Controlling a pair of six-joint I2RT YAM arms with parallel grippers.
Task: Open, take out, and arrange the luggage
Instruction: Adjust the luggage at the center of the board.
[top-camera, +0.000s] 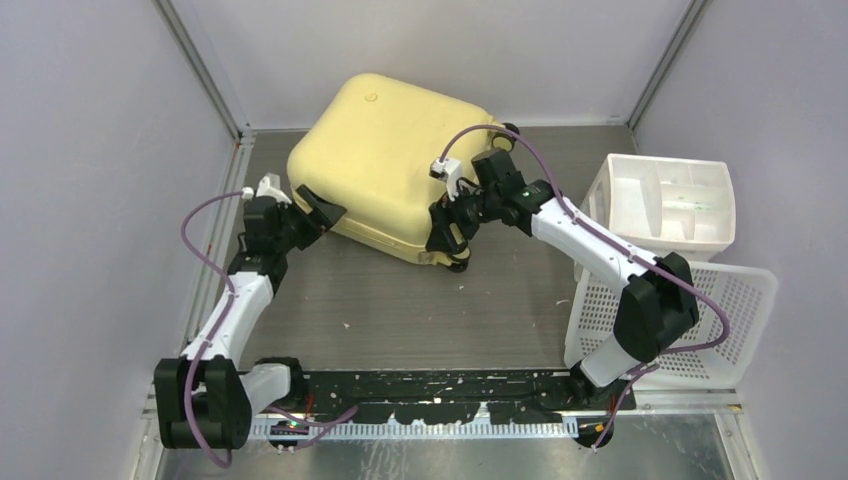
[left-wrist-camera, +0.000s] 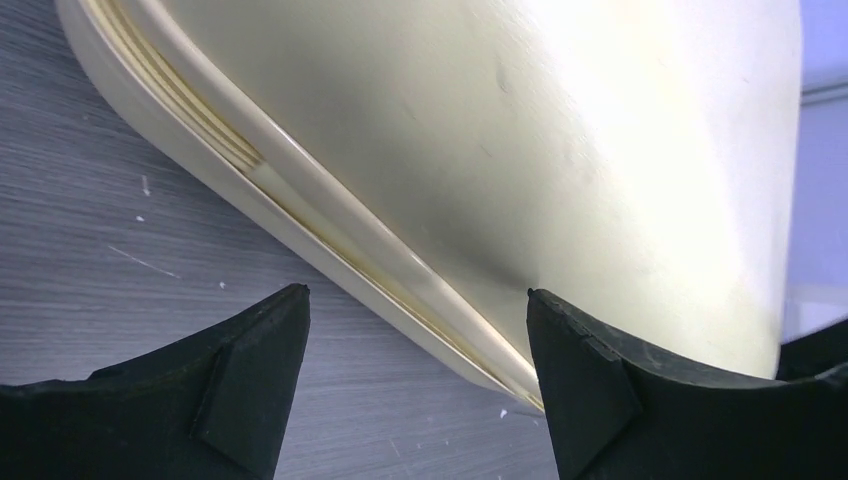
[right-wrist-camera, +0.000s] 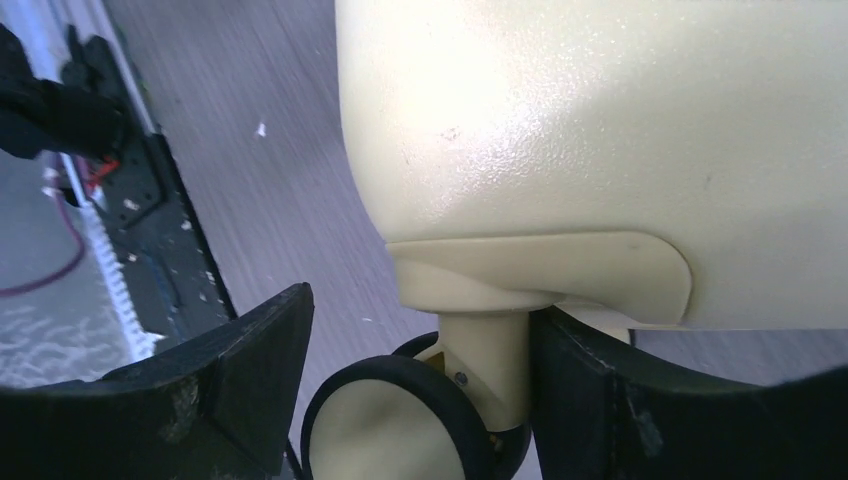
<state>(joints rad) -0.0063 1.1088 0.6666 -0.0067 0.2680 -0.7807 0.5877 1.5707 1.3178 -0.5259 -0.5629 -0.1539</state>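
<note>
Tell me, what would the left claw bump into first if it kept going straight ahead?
Probably the large pale yellow hard-shell suitcase: its seamed edge lies just ahead of the open left claw, though the exact gap is hard to judge.

Luggage (top-camera: 390, 165): closed, flat, far middle of table (top-camera: 420, 310)
Left gripper (top-camera: 325, 212): at luggage's left edge
Right gripper (top-camera: 445, 240): at near-right wheel (top-camera: 458, 265)
Bin (top-camera: 665, 205), basket (top-camera: 745, 300): right edge

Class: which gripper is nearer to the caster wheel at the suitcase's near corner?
Right. The right gripper straddles the caster wheel, a finger on either side. The left gripper sits across the suitcase, at its left edge by the seam.
</note>
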